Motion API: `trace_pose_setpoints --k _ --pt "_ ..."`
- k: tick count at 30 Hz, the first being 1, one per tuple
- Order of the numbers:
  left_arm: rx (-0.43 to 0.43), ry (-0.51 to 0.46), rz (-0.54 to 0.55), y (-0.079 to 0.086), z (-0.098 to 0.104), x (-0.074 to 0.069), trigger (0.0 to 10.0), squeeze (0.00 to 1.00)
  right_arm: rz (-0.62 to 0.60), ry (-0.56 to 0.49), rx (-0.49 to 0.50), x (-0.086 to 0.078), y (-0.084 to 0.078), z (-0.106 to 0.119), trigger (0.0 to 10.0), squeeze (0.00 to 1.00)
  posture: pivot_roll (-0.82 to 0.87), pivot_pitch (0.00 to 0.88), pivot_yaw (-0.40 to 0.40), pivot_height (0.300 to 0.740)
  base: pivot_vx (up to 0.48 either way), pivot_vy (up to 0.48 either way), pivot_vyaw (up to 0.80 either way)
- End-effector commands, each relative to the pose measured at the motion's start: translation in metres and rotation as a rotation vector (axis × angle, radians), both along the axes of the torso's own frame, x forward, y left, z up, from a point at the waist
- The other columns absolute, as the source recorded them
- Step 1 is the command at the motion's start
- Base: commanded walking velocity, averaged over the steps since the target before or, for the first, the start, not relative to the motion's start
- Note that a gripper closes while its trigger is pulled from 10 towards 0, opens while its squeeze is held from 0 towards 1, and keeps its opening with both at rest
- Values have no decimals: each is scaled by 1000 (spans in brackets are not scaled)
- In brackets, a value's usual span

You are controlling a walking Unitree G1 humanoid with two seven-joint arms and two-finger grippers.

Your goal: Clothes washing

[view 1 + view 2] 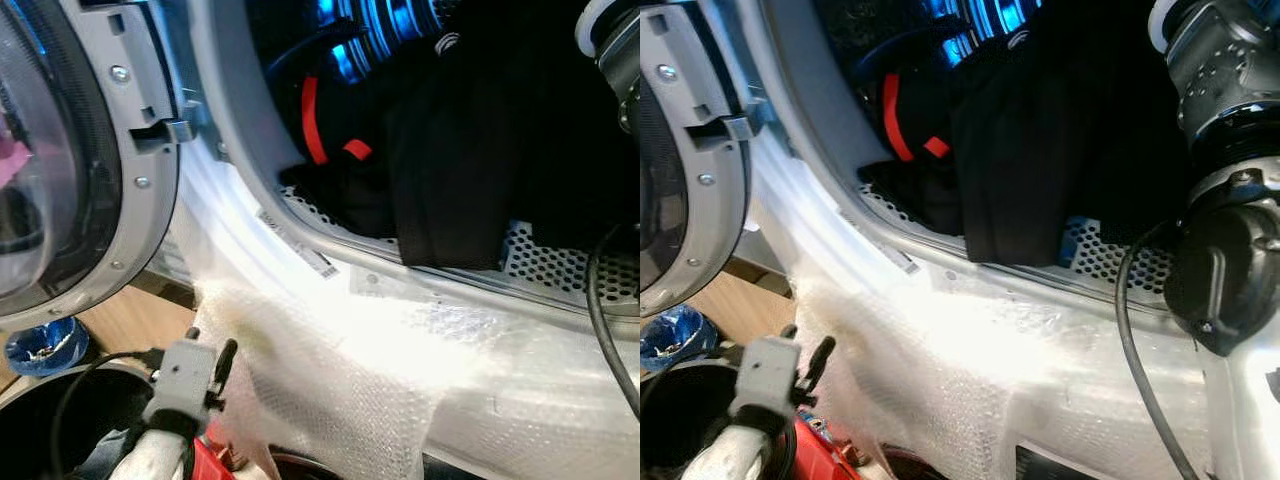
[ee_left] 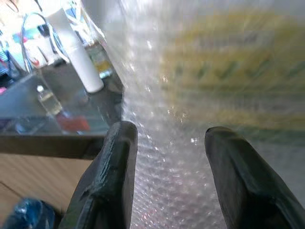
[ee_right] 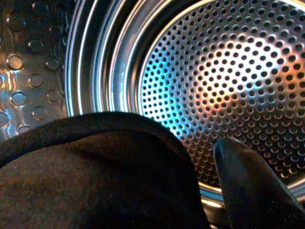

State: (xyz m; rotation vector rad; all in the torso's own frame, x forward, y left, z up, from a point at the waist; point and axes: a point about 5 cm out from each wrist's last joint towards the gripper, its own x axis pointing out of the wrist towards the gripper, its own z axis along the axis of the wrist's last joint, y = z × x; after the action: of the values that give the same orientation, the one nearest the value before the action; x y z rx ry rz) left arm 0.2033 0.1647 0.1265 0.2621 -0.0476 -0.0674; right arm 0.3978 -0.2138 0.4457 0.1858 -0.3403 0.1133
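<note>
The washing machine's drum (image 3: 228, 81) stands open, its perforated steel wall lit blue. A black garment (image 1: 450, 170) hangs over the drum's lower rim, and beside it lies dark clothing with red stripes (image 1: 315, 130). My right arm (image 1: 1230, 150) reaches into the drum. Its gripper (image 3: 186, 162) is open: one black finger (image 3: 248, 191) is bare and black cloth (image 3: 95, 176) drapes over the other. My left gripper (image 1: 210, 345) is open low at the left, its fingers (image 2: 109, 181) facing the bubble wrap (image 1: 340, 380) on the machine's front.
The round glass door (image 1: 60, 170) is swung open at the left. A black cable (image 1: 600, 300) hangs down at the right. A blue crumpled bag (image 1: 45, 345) and a dark round container (image 1: 70, 420) sit below, in front of a wooden cabinet. Bottles (image 2: 76, 52) stand on a shelf.
</note>
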Motion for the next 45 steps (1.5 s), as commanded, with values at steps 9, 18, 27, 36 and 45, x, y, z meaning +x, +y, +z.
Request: trace_pose_setpoints --k 9,18,27,36,45 --pt "-174 215 420 55 -37 -61 10000 0 -4 11 -66 2 2 -6 10000 0 27 64 49 740 0 0 0" --pt "-152 195 420 58 -37 -54 10000 0 1 -27 -75 -11 -7 17 10000 1000 18 70 30 740 0 0 0" --pt "-176 207 370 51 -42 -44 10000 0 145 -64 -188 -50 -10 44 10000 90 -27 62 11 740 0 0 0" --pt "-181 206 351 50 -47 -34 10000 0 387 101 -64 -93 -4 18 10000 0 -52 55 5 740 0 0 0" --pt "-186 200 305 43 -47 -23 10000 0 -42 171 -382 -102 -39 -32 10000 0 -74 75 13 740 0 0 0"
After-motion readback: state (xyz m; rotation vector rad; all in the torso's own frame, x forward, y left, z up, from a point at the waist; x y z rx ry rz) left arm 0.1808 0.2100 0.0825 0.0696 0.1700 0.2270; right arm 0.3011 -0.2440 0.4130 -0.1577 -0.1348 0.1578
